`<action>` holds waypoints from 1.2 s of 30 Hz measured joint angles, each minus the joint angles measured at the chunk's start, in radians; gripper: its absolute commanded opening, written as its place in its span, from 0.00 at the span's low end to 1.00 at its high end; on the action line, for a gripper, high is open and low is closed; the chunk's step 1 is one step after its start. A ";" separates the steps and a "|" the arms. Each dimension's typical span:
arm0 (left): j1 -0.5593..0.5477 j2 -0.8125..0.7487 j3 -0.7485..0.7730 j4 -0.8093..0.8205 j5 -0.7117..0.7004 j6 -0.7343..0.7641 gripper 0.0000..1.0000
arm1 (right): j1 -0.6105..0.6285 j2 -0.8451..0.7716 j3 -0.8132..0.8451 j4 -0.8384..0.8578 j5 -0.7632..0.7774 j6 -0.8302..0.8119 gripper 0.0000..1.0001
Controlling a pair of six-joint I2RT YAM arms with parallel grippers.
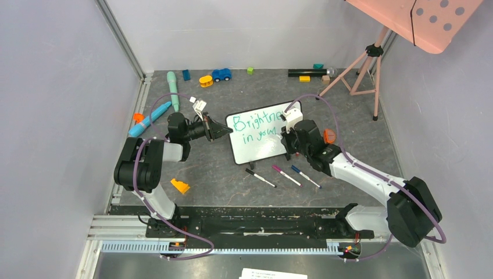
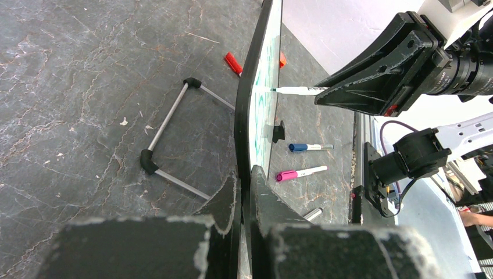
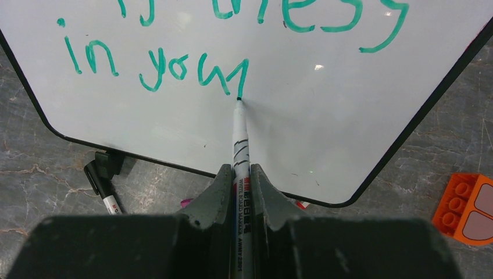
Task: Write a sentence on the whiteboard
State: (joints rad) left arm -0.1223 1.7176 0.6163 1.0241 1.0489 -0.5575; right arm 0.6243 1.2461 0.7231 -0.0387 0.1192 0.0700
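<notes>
Closest to the lens in the right wrist view, our right gripper (image 3: 239,170) is clenching the marker (image 3: 239,133), both fingers pressing on its barrel. We are pointing the marker's long axis straight out from the fingers at the whiteboard (image 3: 349,116). Its tip is touching the white face at the foot of the last teal stroke of the sentence (image 3: 174,67), whose second line is reading "in you" plus one fresh stroke. Bare board is lying to the right of the tip and below it. We are judging that the coming move is turning on either sliding the tip rightward or lifting it and dropping to a third line.

Our left gripper (image 2: 244,177) is pinching the board's black frame edge, jaws clamped onto it. We are steadying the board, tilted on its wire stand (image 2: 168,118), between the two arms. Our right arm is sitting nearer the writing face.

Only the left wrist view is showing the board edge-on with the marker meeting its face, while the right wrist view and the top view are giving legible letters. From above, the right gripper is hiding the line ends, and three spare markers (image 1: 286,175) are lying just in front of the board.
</notes>
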 measured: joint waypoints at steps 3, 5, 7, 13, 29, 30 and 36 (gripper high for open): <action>0.000 0.000 0.000 0.000 0.000 0.000 0.02 | 0.000 -0.001 0.000 0.000 -0.001 0.000 0.00; 0.000 0.000 0.000 0.000 0.000 0.000 0.02 | 0.000 -0.001 0.000 0.000 -0.001 0.000 0.00; 0.000 0.000 0.000 0.000 0.000 0.000 0.02 | 0.000 -0.001 0.000 0.000 0.000 0.000 0.00; 0.000 0.000 0.000 -0.001 0.000 0.000 0.02 | 0.000 0.010 0.022 -0.010 0.000 0.000 0.00; 0.000 0.000 0.000 -0.001 0.000 0.000 0.02 | -0.007 0.021 0.060 -0.017 0.037 -0.002 0.00; 0.000 0.000 0.000 -0.001 0.000 0.000 0.02 | -0.008 0.021 0.060 -0.017 0.037 -0.002 0.00; 0.000 0.000 0.000 -0.001 0.000 0.000 0.02 | -0.009 0.015 0.060 -0.019 0.036 -0.002 0.00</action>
State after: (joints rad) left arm -0.1223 1.7172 0.6163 1.0233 1.0489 -0.5571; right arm 0.6155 1.2610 0.7834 -0.0582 0.1551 0.0677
